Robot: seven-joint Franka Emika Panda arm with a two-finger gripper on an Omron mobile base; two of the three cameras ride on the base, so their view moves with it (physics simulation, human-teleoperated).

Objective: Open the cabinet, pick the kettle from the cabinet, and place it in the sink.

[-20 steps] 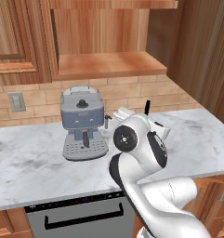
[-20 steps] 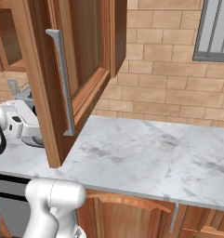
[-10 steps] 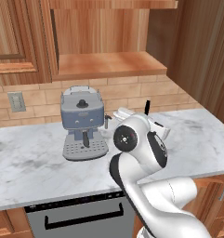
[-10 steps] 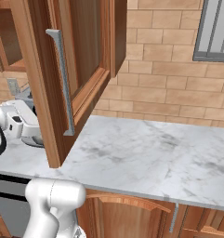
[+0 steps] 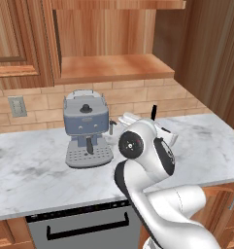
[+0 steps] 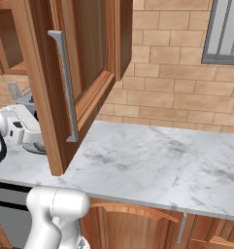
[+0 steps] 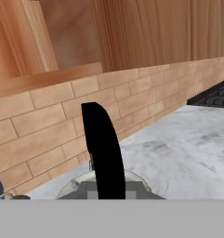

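Marble counter (image 5: 36, 170) runs along a brick backsplash (image 6: 167, 92), with a window (image 6: 225, 29) at far right and a dishwasher front (image 5: 84, 228) under the near edge

Cabinet (image 5: 108, 68) stands open above the counter. Its door (image 6: 84, 73) is swung out toward the near side, silver bar handle (image 6: 65, 82) facing right in the right base view. The cabinet's wooden shelf is lit and in plain sight

Espresso machine (image 5: 87, 129) sits on the counter against the backsplash, below the cabinet's left half

Arm folds up from the near edge. Gripper (image 6: 22, 135) is low over the counter, just right of the espresso machine

Kettle (image 7: 104, 158) is at the gripper:
- hand view: its black handle rises dead centre from the bottom, with the pale silvery body spreading just under it
- left base view: the black handle tip pokes up behind the wrist
- right base view: hidden by the door

Gripper is clenched, grasping the kettle by the handle; fingertips themselves are hidden. Cannot tell whether the kettle's base touches the marble or hangs just above it

Kettle is outside the cabinet, below shelf level, near the backsplash
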